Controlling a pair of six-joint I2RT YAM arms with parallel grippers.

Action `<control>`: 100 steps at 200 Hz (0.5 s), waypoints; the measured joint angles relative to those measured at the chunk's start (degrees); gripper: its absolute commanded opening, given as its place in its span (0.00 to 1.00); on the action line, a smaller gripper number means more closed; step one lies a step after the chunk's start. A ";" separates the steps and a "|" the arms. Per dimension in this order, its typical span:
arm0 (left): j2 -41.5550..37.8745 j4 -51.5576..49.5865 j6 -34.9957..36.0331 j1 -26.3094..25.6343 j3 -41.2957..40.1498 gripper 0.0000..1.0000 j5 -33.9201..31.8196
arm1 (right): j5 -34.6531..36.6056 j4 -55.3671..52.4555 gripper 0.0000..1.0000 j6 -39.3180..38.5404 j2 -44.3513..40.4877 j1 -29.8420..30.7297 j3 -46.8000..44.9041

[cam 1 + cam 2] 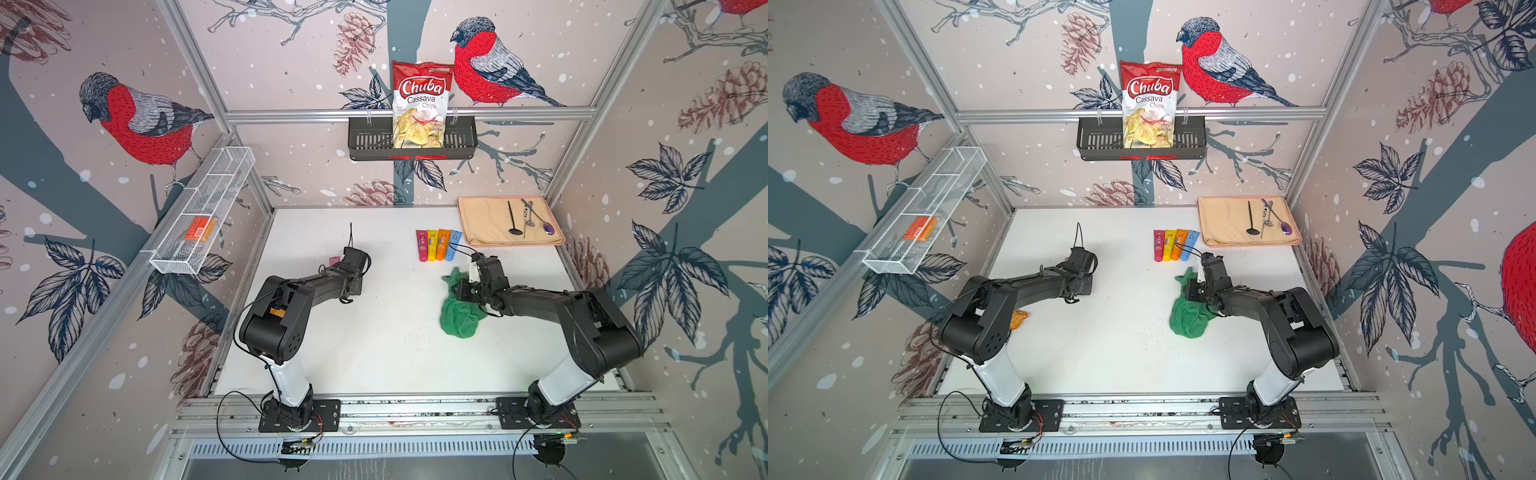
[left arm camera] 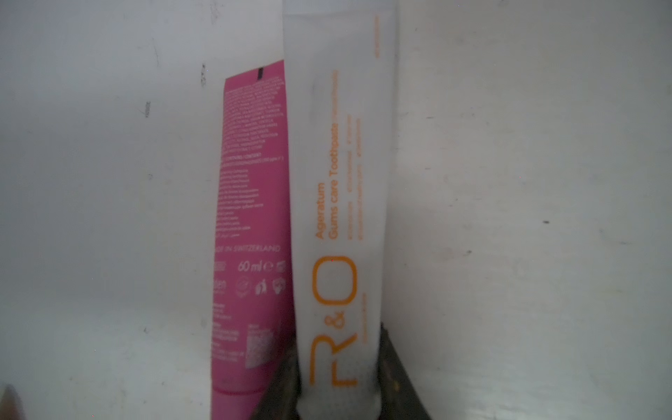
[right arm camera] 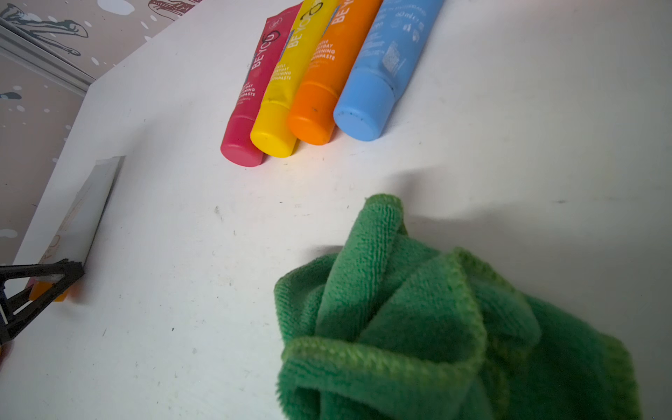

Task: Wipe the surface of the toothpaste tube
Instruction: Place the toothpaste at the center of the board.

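Clamping the white toothpaste tube (image 2: 338, 182) near its cap end, left pincer (image 2: 338, 385) stood narrowly parted around it, steadying it for wiping; pink tube (image 2: 251, 236) just beside. Right pincer (image 1: 459, 291), closed, apparently bunched the green cloth (image 3: 418, 327) as wiper, well apart from the tube. Four coloured tubes (image 3: 312, 83) lay spare on the bench (image 3: 182, 254).

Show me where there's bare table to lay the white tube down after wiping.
Widest bare patch: mid-table, between the left gripper holding the white tube and the green cloth in the right gripper. Also bare: the near strip of the table. Crowded: far right, where four coloured tubes, the cloth and the beige towel with utensils sit close together.
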 measured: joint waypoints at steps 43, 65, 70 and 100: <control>-1.07 -0.76 -0.02 0.07 -0.39 0.67 -0.09 | -0.02 0.00 0.13 0.00 0.04 0.00 0.04; -3.28 -1.29 0.00 0.07 -0.50 0.81 1.33 | -0.02 -0.04 0.13 0.00 0.11 0.09 0.15; -4.00 -1.22 -0.02 0.07 -0.50 0.82 1.81 | -0.02 -0.04 0.13 0.00 0.09 0.09 0.15; -8.68 -1.09 -0.55 -0.42 -0.22 0.83 4.42 | 0.46 0.20 0.13 0.07 -3.82 -0.46 -2.45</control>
